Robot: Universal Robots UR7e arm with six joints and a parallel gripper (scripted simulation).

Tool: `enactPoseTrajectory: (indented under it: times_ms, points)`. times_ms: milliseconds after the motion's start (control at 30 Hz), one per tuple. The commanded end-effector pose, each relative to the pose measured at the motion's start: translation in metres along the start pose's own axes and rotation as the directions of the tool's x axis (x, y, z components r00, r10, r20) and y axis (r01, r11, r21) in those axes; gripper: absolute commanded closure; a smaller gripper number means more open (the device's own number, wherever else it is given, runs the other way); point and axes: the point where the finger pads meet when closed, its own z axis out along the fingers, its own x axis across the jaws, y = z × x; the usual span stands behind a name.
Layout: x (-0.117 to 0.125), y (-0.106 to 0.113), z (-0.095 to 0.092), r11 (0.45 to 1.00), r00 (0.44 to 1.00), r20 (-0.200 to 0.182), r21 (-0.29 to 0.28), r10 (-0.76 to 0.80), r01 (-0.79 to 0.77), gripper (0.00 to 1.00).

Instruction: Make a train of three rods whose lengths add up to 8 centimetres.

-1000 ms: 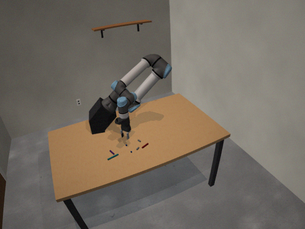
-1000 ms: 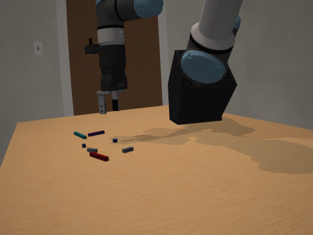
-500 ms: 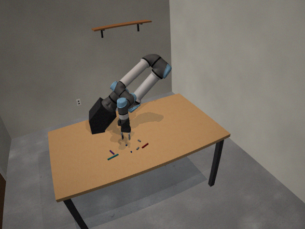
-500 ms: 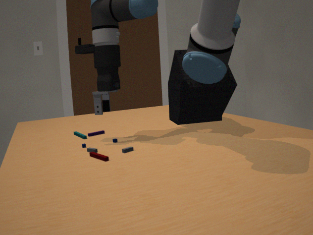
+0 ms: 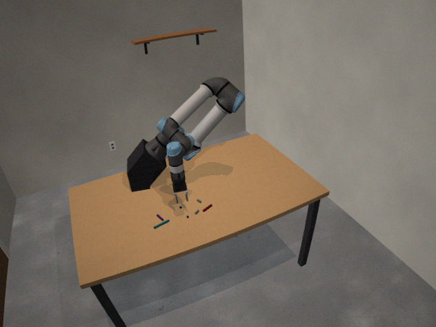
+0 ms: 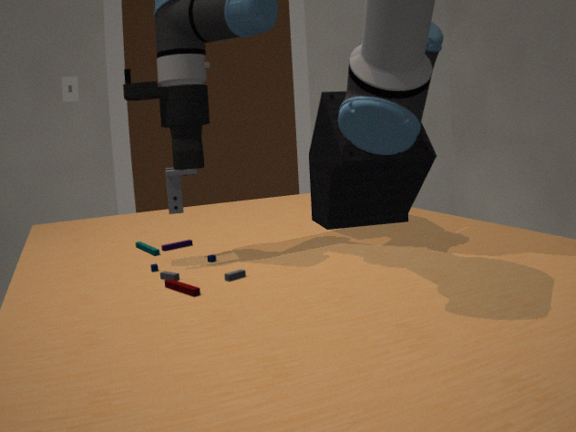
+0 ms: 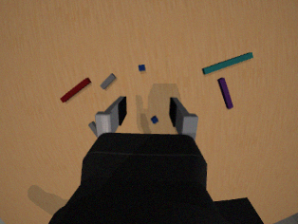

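Note:
My gripper (image 5: 180, 200) is open and empty, hanging above the table; it also shows in the exterior view (image 6: 175, 209) and the wrist view (image 7: 150, 111). One blue rod (image 7: 154, 120) (image 5: 180, 207) (image 6: 211, 258) lies on the table below, between the fingers. A second blue rod (image 7: 141, 68) (image 5: 187, 216) (image 6: 153, 267) lies apart from it. One grey rod (image 7: 107, 81) (image 5: 196, 212) (image 6: 169, 275) lies next to the red rod (image 7: 76, 89) (image 5: 207, 207) (image 6: 182, 287). A second grey rod (image 5: 199, 201) (image 6: 234, 275) is partly hidden in the wrist view. All rods lie flat and apart.
A purple rod (image 7: 225, 92) (image 5: 159, 216) (image 6: 176, 244) and a turquoise rod (image 7: 228, 63) (image 5: 161, 224) (image 6: 147, 248) lie close together to one side. The robot's black base (image 5: 142, 168) (image 6: 367, 162) stands at the table's back edge.

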Motion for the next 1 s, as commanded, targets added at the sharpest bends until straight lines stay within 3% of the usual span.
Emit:
enactPoseTrajectory:
  times_ms: [0, 167, 433, 667, 733, 967]
  points:
    - [-0.002, -0.007, 0.001, 0.986, 0.986, -0.001, 0.001, -0.167, 0.167, 0.00]
    - [-0.004, -0.011, 0.001, 0.965, 0.965, -0.001, 0.001, -0.263, 0.263, 0.00]
    - [-0.007, -0.020, 0.004, 0.845, 0.845, -0.001, 0.001, -0.534, 0.534, 0.00]
    - [-0.009, -0.027, 0.006, 0.701, 0.701, -0.001, 0.000, -0.713, 0.713, 0.00]
    - [-0.009, -0.027, 0.006, 0.701, 0.701, -0.001, 0.000, -0.713, 0.713, 0.00]
    - [-0.010, -0.032, 0.010, 0.492, 0.492, -0.001, 0.000, -0.870, 0.870, 0.00]
